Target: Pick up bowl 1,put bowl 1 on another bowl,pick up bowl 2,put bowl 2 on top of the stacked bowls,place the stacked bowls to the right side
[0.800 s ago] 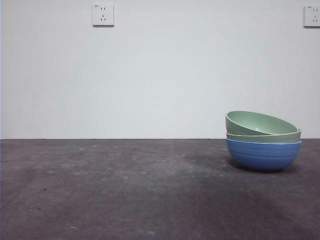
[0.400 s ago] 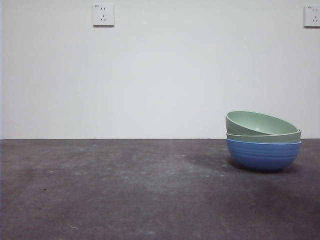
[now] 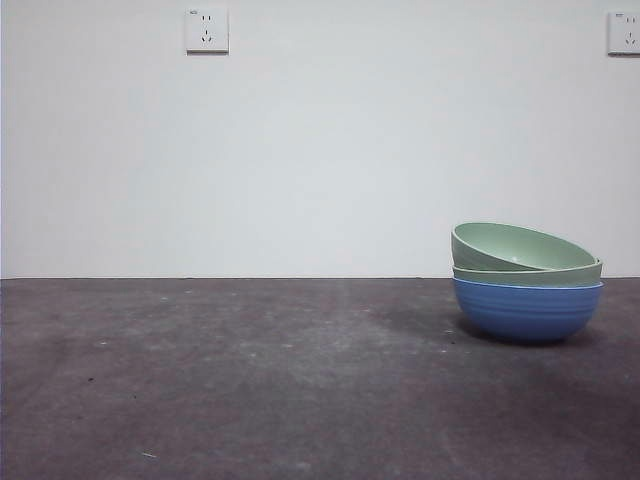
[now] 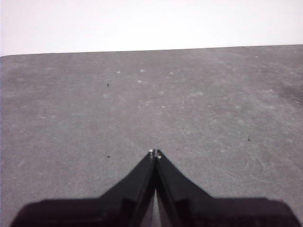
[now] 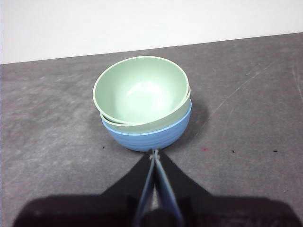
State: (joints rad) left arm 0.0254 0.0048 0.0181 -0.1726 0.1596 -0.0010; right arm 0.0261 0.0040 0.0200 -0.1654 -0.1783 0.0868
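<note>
The stacked bowls (image 3: 527, 283) stood on the right part of the dark grey counter (image 3: 250, 380) in the front view, set back toward the white wall (image 3: 320, 150). The stack consisted of three bowls. The blue bowl (image 3: 527, 312) sat at the bottom, resting directly on the counter. A pale green bowl, the middle bowl (image 3: 580, 273), was nested inside it, with only its rim band showing above the blue rim. A second pale green bowl, the top bowl (image 3: 515, 247), lay in the middle one and was tilted, its left edge raised higher than its right in the front view. The right wrist view looked into the top bowl, and nothing was seen inside it.

The right tool (image 5: 155, 151) was clear of the stack, its tips well back from the blue bowl's wall and not touching it; its jaws were clenched together on nothing. The left tool (image 4: 155, 152) hung over a bare stretch of counter, well apart from the bowls, its jaws likewise closed tip to tip and empty. Neither arm appeared in the front view. Two wall sockets (image 3: 206, 30) were mounted high on the wall.
</note>
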